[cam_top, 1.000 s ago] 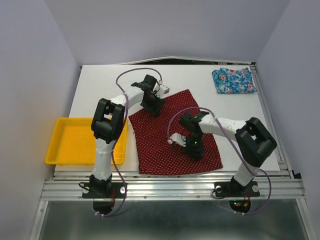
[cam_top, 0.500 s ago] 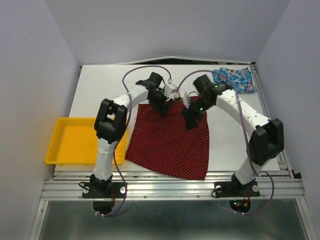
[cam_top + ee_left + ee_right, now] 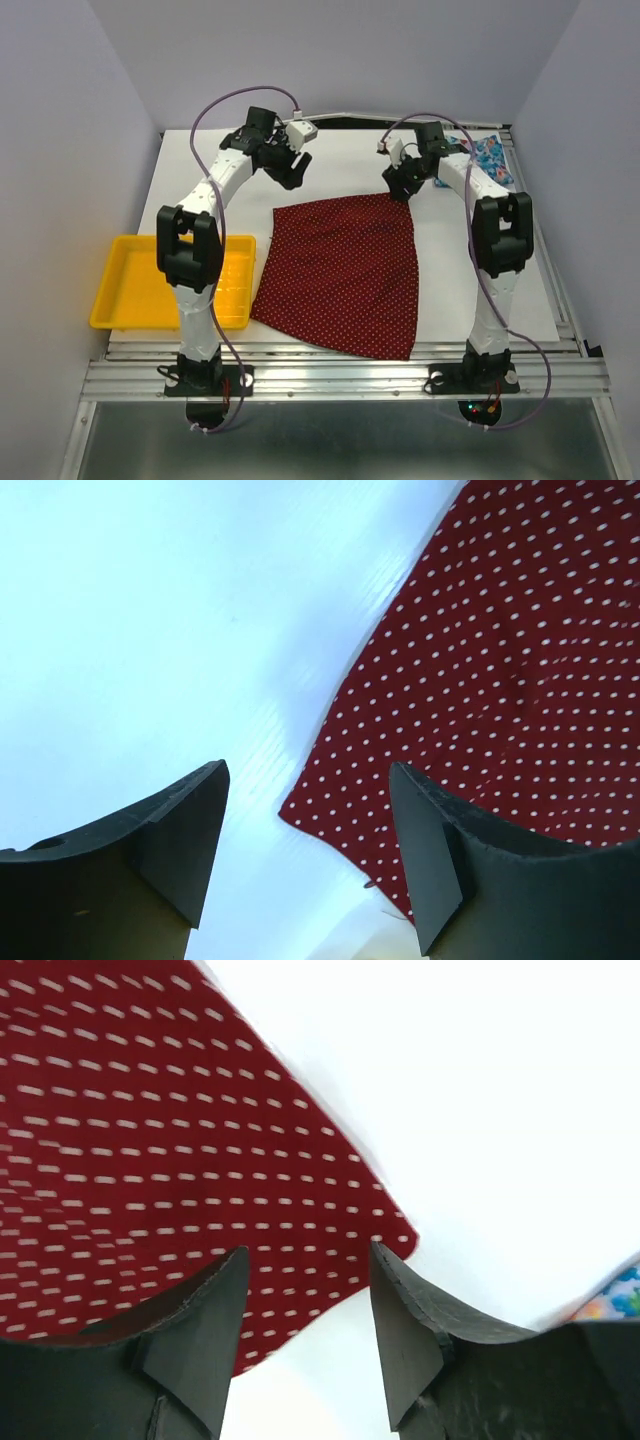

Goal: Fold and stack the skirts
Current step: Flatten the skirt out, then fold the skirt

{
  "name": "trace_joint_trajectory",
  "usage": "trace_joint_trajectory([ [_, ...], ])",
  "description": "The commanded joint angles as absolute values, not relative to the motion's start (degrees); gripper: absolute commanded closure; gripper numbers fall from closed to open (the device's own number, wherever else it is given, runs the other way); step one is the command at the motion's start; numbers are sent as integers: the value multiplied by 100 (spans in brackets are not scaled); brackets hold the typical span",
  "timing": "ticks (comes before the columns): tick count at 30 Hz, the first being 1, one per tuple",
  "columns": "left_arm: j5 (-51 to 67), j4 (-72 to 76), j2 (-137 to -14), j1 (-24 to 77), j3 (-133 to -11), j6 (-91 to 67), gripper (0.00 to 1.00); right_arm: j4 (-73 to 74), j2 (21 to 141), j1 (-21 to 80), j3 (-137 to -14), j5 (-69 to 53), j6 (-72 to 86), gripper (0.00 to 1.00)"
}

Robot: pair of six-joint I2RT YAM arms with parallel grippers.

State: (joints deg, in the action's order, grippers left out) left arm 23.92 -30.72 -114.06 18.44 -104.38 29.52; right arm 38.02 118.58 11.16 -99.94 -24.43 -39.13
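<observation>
A white table [image 3: 200,190] fills a pale-walled booth, with two arms bolted at its near edge.

There are two tools, and both stand wide with nothing between their fingers. The left tool [image 3: 292,172] hangs over bare table just beyond the far left corner of the red skirt [image 3: 340,275]. In its wrist view that corner lies below the gap, closer to the left finger, and touches neither finger. The right tool [image 3: 402,186] hangs over the red skirt's far right corner. Its wrist view shows that corner just past the right finger [image 3: 410,1330], with the cloth running off to the left under the other finger.

There are two skirts. The red one, dotted white, lies spread flat in a single layer in the middle of the table. It is narrower at the far end, and its wider near hem reaches the table's near edge. The blue floral skirt [image 3: 493,156] lies as a small bundle at the far right corner of the table, partly hidden by the right arm and well apart from the red one.

One yellow tray [image 3: 130,290] sits at the table's near left edge, just beside the red skirt's near left corner.
</observation>
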Motion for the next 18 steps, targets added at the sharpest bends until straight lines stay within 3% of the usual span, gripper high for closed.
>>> trace_joint_trajectory([
  [1, 2470, -3164, -11680, 1626, -10644, 3067, 24, 3305, 12295, 853, -10696, -2513, -4403, 42],
  [11, 2241, -3234, -12163, 1406, -10644, 3269, 22, 3305, 13069, 800, -10539, -2338, -5132, 40],
  [18, 2286, -3595, -12577, 1406, -10679, 3612, 23, 3287, 13026, 800, -10266, -2329, -5422, 53],
])
